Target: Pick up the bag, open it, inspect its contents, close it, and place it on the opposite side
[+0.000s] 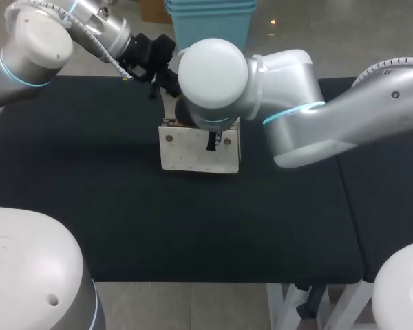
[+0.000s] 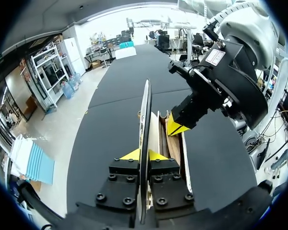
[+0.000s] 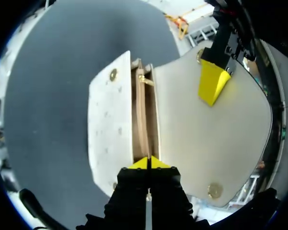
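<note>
White bag on black tabletop, flap lifted open. Left claw clenched on flap edge. Right claw pinched tight on bag's tan inner edge.

Head view: bag top, R pincer behind R arm; contents unclear.

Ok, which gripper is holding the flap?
The left gripper: its tips pinch the raised flap. The right gripper grips an inner wall of the bag instead.
</note>
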Controlling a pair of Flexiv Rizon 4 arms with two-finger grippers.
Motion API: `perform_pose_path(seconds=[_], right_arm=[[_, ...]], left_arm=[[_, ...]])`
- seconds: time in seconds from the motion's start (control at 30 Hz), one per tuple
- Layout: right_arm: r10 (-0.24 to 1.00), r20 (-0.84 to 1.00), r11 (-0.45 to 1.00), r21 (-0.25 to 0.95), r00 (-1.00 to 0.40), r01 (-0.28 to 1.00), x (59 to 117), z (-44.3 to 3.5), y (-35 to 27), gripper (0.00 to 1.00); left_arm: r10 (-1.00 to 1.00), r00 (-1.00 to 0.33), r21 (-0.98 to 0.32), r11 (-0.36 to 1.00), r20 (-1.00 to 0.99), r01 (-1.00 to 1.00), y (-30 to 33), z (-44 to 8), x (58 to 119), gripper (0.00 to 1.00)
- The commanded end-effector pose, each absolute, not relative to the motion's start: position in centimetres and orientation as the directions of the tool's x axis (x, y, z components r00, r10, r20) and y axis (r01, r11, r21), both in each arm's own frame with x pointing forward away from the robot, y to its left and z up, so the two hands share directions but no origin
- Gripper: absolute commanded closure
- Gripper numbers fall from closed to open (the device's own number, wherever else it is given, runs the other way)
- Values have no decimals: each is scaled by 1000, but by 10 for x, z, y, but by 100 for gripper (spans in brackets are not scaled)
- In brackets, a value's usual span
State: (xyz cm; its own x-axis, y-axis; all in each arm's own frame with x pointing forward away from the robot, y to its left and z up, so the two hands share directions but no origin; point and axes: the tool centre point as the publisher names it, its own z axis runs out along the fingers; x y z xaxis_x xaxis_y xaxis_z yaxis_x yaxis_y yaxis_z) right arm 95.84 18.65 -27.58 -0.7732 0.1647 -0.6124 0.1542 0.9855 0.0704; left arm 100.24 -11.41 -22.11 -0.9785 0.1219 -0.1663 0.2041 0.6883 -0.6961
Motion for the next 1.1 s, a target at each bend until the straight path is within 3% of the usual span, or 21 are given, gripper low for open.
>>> perform_pose_path(seconds=[0.03,1.1], right_arm=[[170,-620,984,71,-766,161,963,-268,189,100],[156,-518,986,37,-841,161,971,-306,186,100]], left_arm=[[119,-978,-692,691,-174,207,-114,-218,998,100],[112,-977,-701,682,-181,208,-111,-220,995,100]])
